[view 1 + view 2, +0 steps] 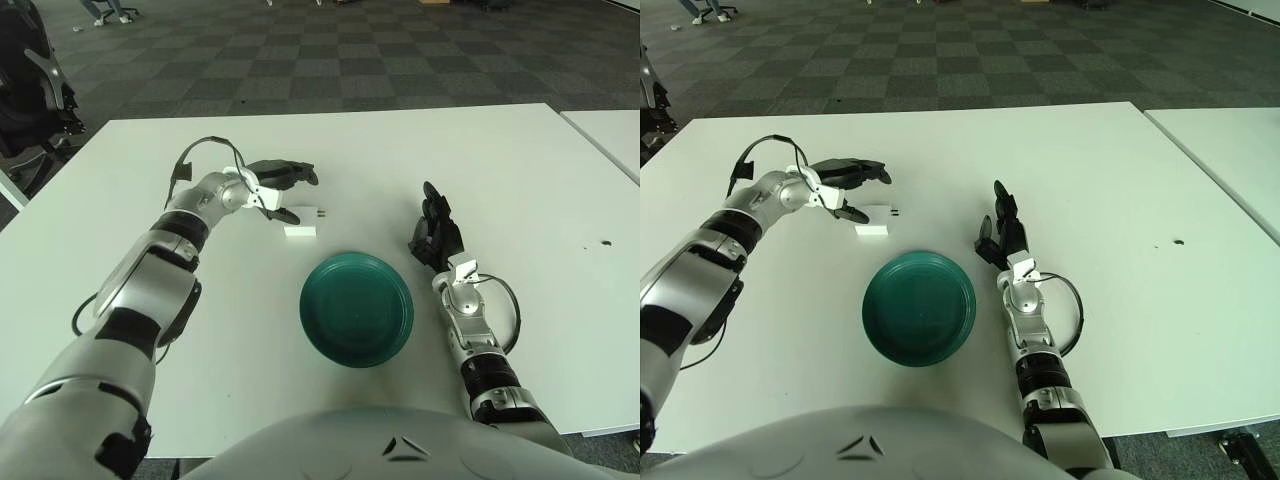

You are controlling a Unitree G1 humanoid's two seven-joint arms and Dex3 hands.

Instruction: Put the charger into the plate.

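Charger (305, 213): white block on the white table (520, 170), at about 11 o'clock from the plate (357, 309) and apart from it. Long axis runs left to right, roughly 9 to 3 o'clock; two small prongs point toward 3 o'clock. The brighter white band at its 6 o'clock side is its own front face.

Left hand (272, 187): fingers spread, upper ones reaching toward 3 o'clock above the charger, thumb low beside its left end. Contact with the charger cannot be judged; nothing is lifted.

Right hand (436, 232): at 1 to 2 o'clock of the plate, fingers extended toward 12 o'clock, holding nothing.

Plate: dark green, round, nothing in it.
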